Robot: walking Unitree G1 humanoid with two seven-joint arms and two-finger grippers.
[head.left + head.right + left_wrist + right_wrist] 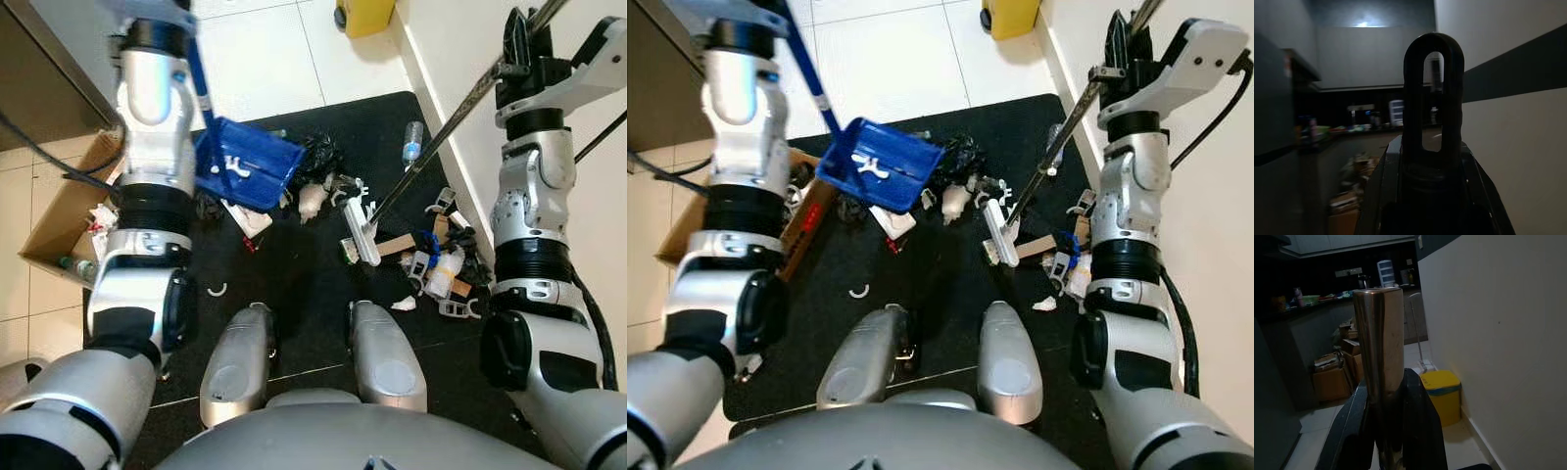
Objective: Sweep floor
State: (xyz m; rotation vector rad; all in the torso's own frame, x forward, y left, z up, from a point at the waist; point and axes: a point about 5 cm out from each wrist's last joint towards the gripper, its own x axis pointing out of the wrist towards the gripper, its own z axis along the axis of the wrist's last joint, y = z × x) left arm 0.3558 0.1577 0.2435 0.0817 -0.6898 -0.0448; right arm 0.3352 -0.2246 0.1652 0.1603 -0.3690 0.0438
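Gripping, right: the right gripper (1386,396) has its black fingers (1420,406) clamped on the metal broom handle (1058,137), up beside the wall (1215,245).
Gripping, left: the left gripper (1432,161) is closed around the looped end of the dustpan handle (1433,98).
Broom axis: the shaft slants down and toward the robot's left, from the right gripper to the white broom head (366,240) resting on the black mat (294,284).
Dustpan: the blue dustpan (245,164) hangs tilted on its blue pole (808,73), to the left of the broom head, and holds a few white scraps.
Key relation: between broom head and dustpan lies a band of litter (318,186), so the stroke probably runs leftward toward the pan (the right arm is nearer the broom head).
Other debris: more rubbish (441,264) sits on the wall side of the head, with a plastic bottle (413,140) further out.
Obstacles: the robot's own feet (387,357) stand just behind the sweep line; a cardboard box (59,211) lies left of the mat, a yellow bin (1011,15) ahead.
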